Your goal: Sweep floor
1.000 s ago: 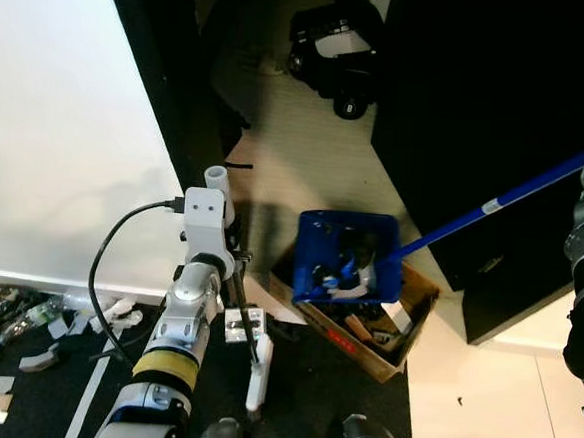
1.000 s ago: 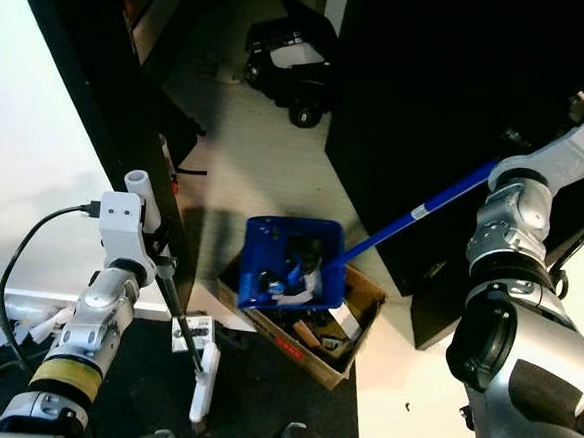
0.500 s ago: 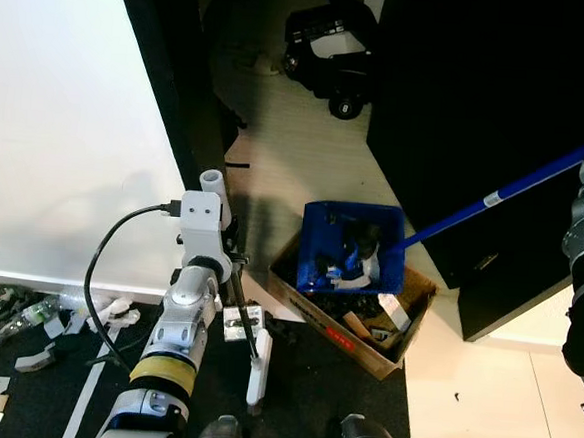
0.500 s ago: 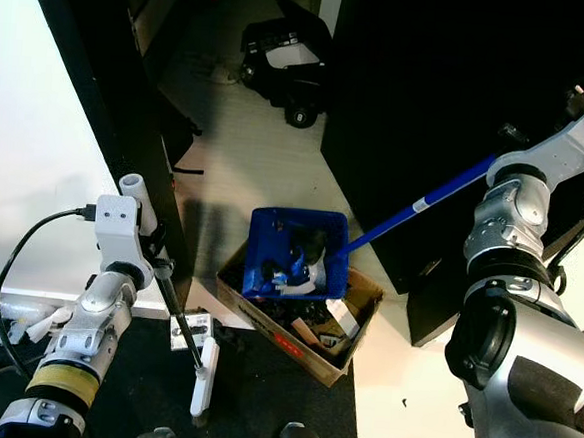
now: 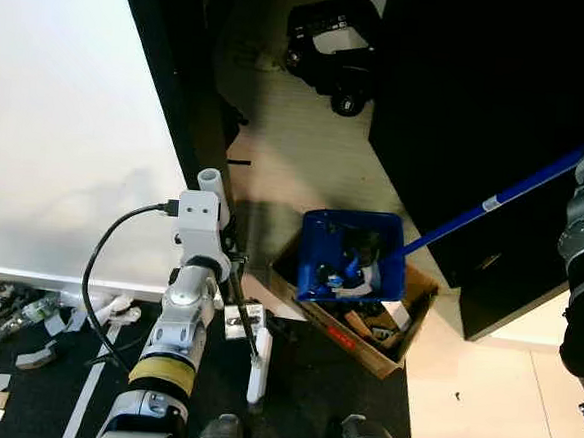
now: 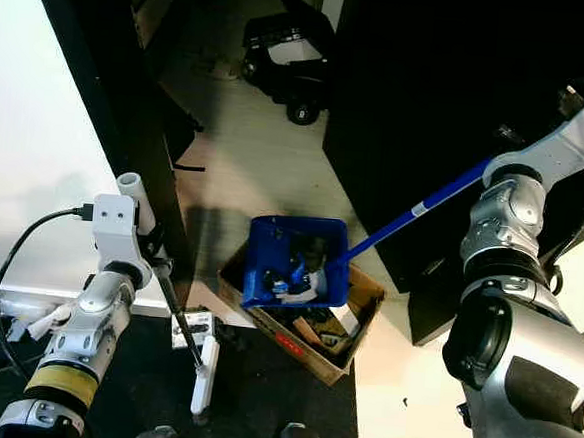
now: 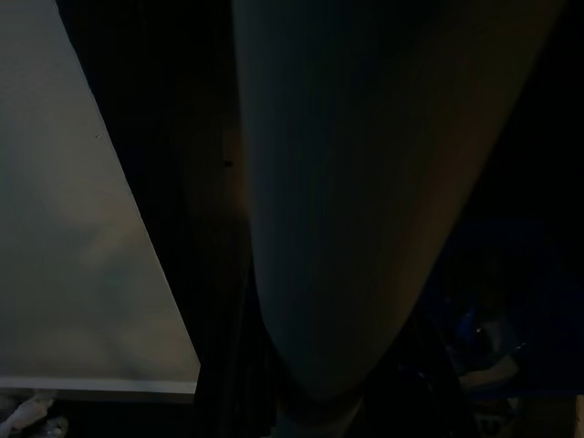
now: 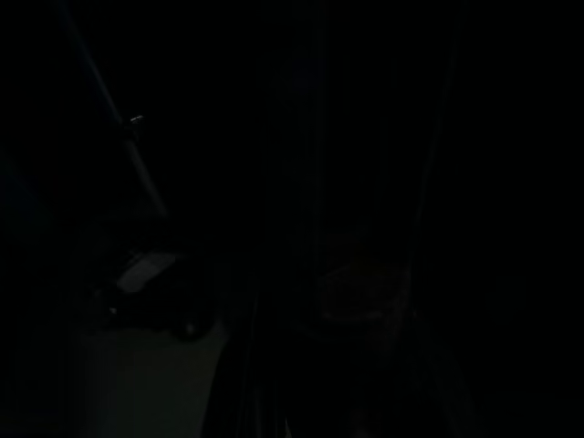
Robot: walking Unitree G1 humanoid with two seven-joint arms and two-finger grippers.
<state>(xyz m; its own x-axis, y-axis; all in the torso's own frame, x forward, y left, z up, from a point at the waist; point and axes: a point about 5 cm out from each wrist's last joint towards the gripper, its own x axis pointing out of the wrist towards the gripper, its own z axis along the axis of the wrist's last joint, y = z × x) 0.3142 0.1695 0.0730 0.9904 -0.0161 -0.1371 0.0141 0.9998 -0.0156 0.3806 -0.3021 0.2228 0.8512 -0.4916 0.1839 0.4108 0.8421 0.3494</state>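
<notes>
**A:** What could go wrong from here?

**B:** The blue dustpan [image 5: 352, 255] is held over the open cardboard box [image 5: 411, 331], which stands on the floor [image 5: 297, 149] at the corner of the black cabinet [image 5: 481, 92]. The sweepings [image 5: 357, 269] are seen lying in the pan. Only part of the box is covered by the pan. If it were tipped too fast or toward the box's far edge, the load could be spilled onto the pale floor and would have to be swept up again. The pan is carried at the end of a long handle, so a small turn at the wrist would be much enlarged at the pan. The box could also be knocked aside.

**A:** How is the dustpan grasped?

**B:** Its blue handle [image 5: 494, 201] is led up to the right arm [image 6: 518, 210], so it is judged to be held there. The right end effector's fingers cannot be made out, because the right wrist view is almost black.

**A:** Which way does it point?

**B:** The long axis is set along the handle. It runs from the pan, low over the box, up and away to the robot's right. The side on which the pan's mouth lies cannot be told.

**A:** And the other arm?

**B:** The left arm [image 5: 196, 272] is held high above the floor, beside a white tool [image 5: 258, 369]. Whether that end effector is closed on it cannot be told.
</notes>
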